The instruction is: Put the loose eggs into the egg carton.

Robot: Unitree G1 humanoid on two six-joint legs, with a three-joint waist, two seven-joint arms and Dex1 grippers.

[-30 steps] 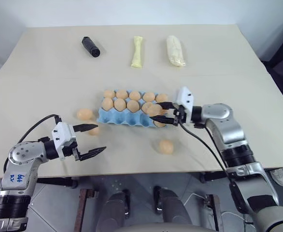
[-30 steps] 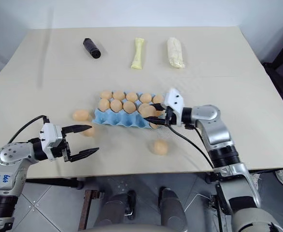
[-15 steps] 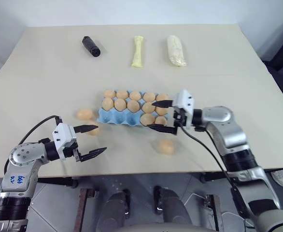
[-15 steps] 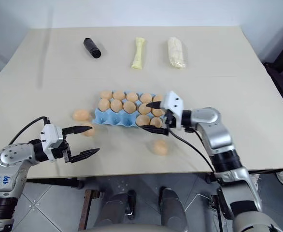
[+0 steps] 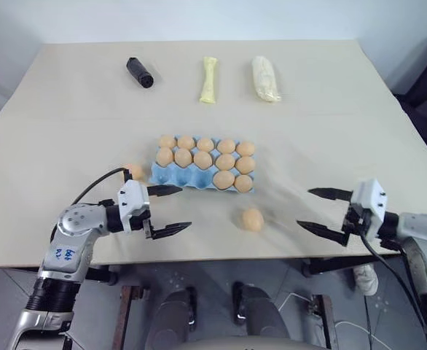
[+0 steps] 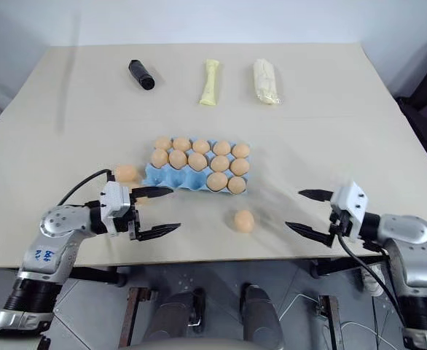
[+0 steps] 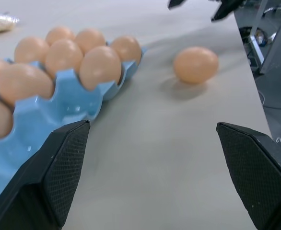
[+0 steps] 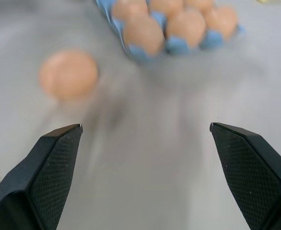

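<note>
Since the earlier frame the right gripper has left the egg carton, where its egg now sits, and drawn back to the bench edge with jaws released. One loose egg lies just in front of the carton, between both arms, long axis roughly upright in the head view. The left gripper, jaws also released and empty, seems slightly farther off; another egg lies just off the carton's left end.
</note>
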